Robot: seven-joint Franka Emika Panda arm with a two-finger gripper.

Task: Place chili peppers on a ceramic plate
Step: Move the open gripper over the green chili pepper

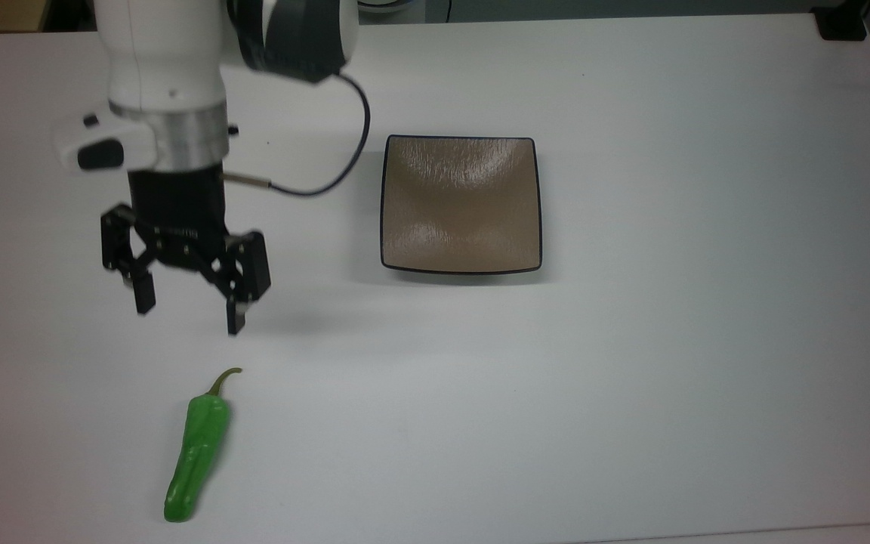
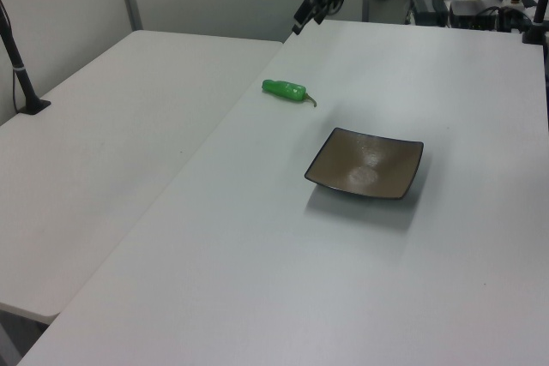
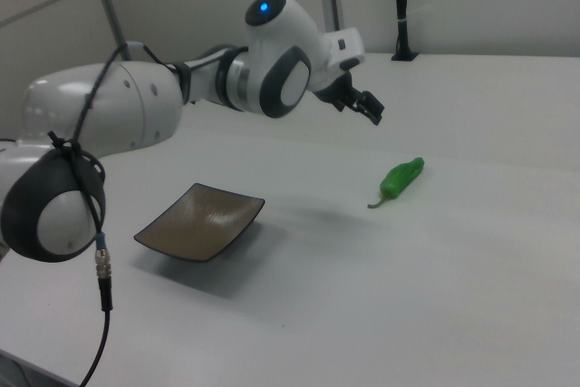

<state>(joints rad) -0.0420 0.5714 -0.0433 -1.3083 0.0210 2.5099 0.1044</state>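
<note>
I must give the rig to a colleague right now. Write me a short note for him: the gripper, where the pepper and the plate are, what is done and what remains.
Gripper: open, holding nothing, in the air above the table, short of the pepper's stem end in the top view.
Pepper: flat on the table near the top view's lower left, untouched.
Plate: near the table's middle, nothing on it, well apart from the pepper.
Done: nothing placed so far.
Left: lower onto the pepper, grasp it, carry it to the plate, release.

No readable text, label, brand or number appears anywhere.
</note>
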